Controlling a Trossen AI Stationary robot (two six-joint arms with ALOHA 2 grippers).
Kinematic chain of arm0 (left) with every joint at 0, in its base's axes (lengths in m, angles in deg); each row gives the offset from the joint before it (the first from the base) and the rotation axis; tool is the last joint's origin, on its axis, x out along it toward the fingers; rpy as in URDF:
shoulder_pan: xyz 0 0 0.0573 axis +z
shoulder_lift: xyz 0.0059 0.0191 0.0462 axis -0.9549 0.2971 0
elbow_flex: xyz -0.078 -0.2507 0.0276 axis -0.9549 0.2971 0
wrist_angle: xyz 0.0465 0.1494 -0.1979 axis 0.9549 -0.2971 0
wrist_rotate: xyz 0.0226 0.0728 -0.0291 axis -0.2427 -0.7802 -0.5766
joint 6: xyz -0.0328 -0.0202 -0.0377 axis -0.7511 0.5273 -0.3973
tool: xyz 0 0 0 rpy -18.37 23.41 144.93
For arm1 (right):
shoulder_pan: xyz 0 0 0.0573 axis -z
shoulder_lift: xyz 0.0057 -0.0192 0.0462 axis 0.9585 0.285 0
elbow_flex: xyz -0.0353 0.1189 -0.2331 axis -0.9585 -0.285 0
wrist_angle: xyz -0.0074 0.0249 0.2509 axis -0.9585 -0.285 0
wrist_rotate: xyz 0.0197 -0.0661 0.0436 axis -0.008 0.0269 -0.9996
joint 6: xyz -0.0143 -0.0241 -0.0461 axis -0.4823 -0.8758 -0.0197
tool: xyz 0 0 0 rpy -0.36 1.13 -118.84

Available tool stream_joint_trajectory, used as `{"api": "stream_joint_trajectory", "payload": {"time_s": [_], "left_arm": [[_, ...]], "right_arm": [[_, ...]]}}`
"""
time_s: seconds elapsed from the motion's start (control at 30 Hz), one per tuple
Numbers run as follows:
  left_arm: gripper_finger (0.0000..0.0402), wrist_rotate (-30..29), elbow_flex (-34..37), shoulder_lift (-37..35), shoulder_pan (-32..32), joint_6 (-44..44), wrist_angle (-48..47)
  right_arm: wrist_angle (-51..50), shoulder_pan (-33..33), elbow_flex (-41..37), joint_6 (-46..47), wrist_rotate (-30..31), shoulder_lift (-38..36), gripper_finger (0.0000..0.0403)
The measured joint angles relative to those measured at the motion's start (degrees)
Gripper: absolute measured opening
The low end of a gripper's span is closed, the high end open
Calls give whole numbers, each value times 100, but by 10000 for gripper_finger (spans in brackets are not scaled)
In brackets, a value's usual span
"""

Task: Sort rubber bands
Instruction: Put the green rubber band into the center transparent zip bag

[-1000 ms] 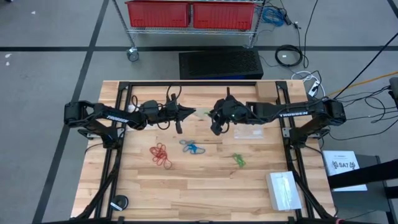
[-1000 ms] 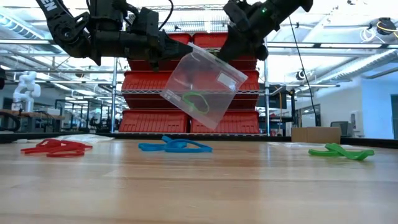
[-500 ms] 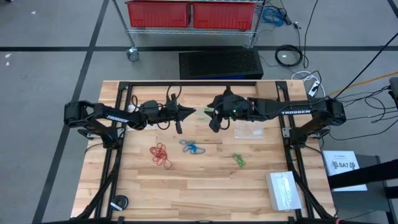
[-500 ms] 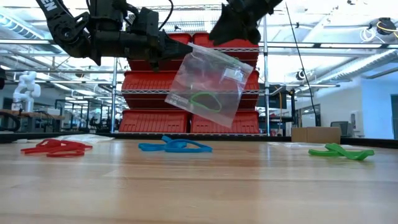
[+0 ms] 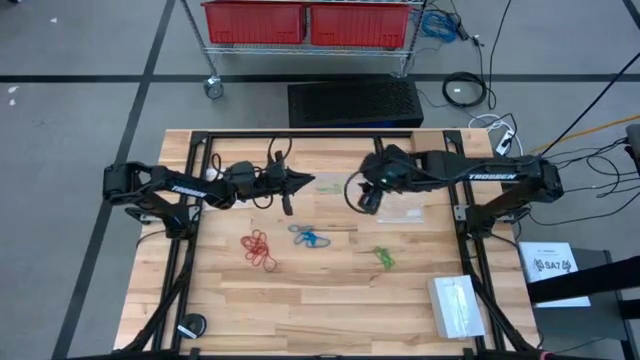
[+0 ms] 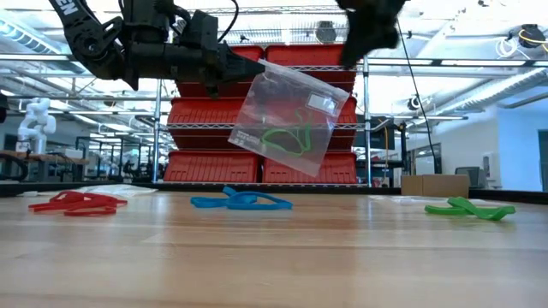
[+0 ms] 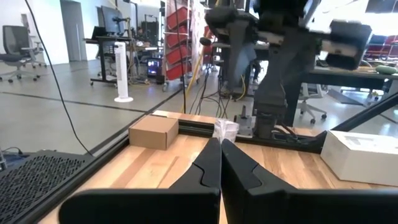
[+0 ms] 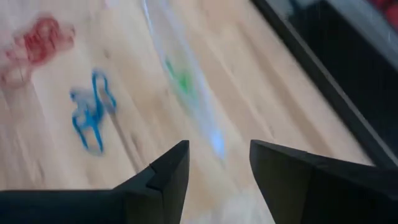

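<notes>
My left pincer (image 6: 224,70) is clamped on the top edge of a clear plastic bag (image 6: 287,120) that hangs above the table (image 5: 330,290) with a green rubber band (image 6: 287,137) inside. My right pincer (image 5: 366,197), fingers apart, sits at three o'clock of it. The loose green rubber bands (image 5: 384,257) lie at five o'clock of the bag, the blue rubber bands (image 5: 308,237) and red rubber bands (image 5: 258,249) further toward nine, so I'd keep the bag steady and its mouth reachable.

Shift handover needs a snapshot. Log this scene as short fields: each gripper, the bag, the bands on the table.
left gripper: shut on clear bag's top edge, held above table
right gripper: open, empty, beside the bag
clear bag: hanging tilted, green band inside
red bands: on table
blue bands: on table
green bands: on table
</notes>
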Motion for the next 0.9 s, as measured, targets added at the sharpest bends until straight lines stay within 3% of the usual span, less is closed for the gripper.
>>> {"api": "stream_joint_trajectory", "payload": {"time_s": [0.23, 0.5, 0.63, 0.9], "left_arm": [[0, 55, 0, 0, 61, 0, -15], [0, 144, 2, 1, 191, -6, -146], [0, 144, 2, 0, 188, -4, -144], [0, 149, 2, 2, 188, -6, -149]], "right_arm": [[133, -636, -1490, 1758, -1078, -822, 160], [2060, -1773, -3334, 3999, -1874, -568, 139], [2180, -1933, -3548, 4708, -1801, -358, 135], [2339, -1972, -3560, 4745, -1798, 111, 135]]}}
